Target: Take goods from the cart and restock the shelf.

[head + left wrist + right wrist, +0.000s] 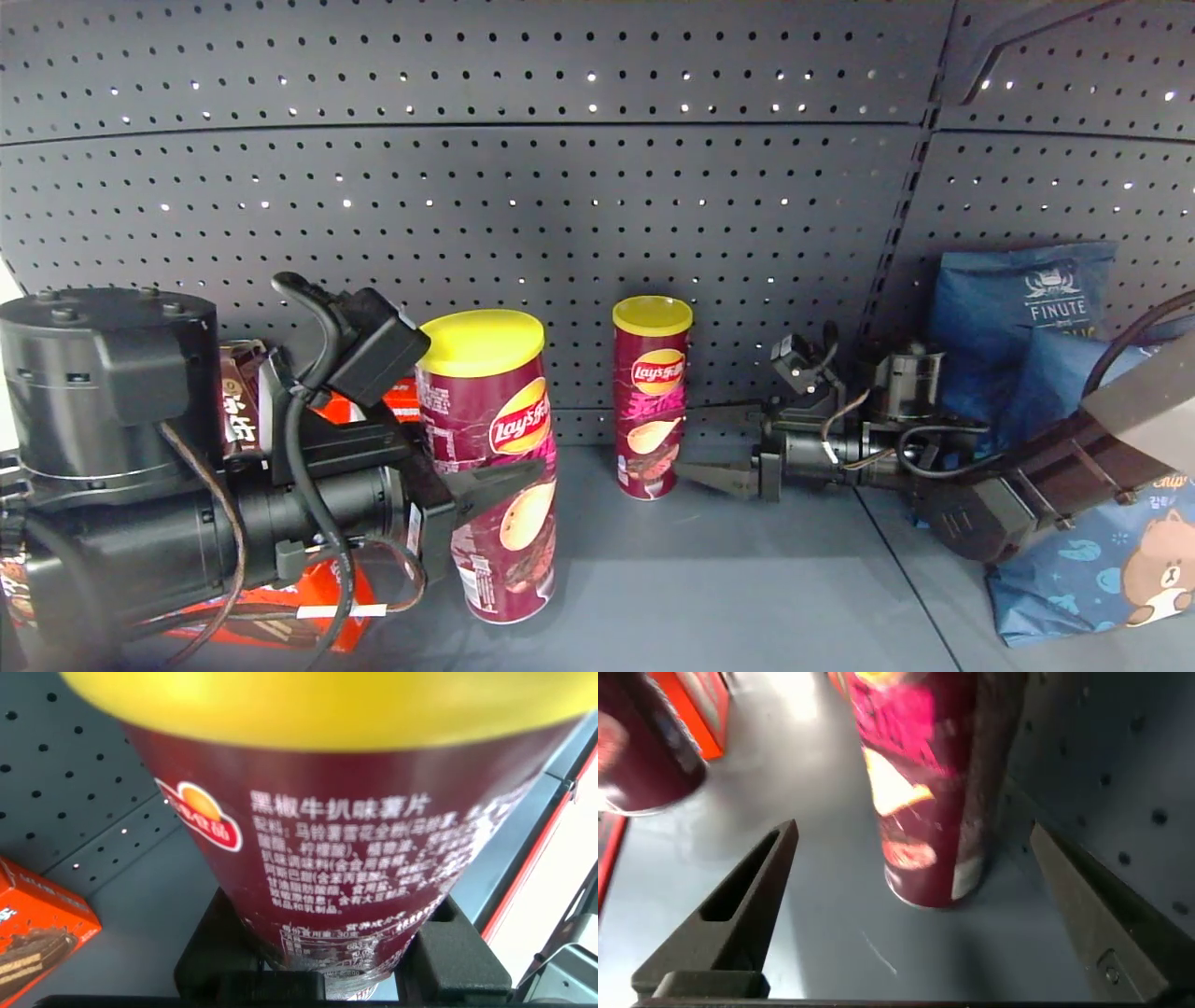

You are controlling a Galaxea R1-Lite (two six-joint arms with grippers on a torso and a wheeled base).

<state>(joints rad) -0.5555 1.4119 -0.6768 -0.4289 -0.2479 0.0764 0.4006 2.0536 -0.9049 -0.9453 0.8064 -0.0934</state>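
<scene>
Two maroon chip cans with yellow lids sit upright over the shelf [747,579]. The far can [651,397] stands by the pegboard [560,233]. My left gripper [509,476] is clamped on the near can [495,439], left of and nearer than the far can. My right gripper [695,441] is spread wide just right of it.

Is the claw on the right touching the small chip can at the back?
Apart. The right wrist view shows the right gripper open, with clear gaps between both fingers and the small chip can.
</scene>
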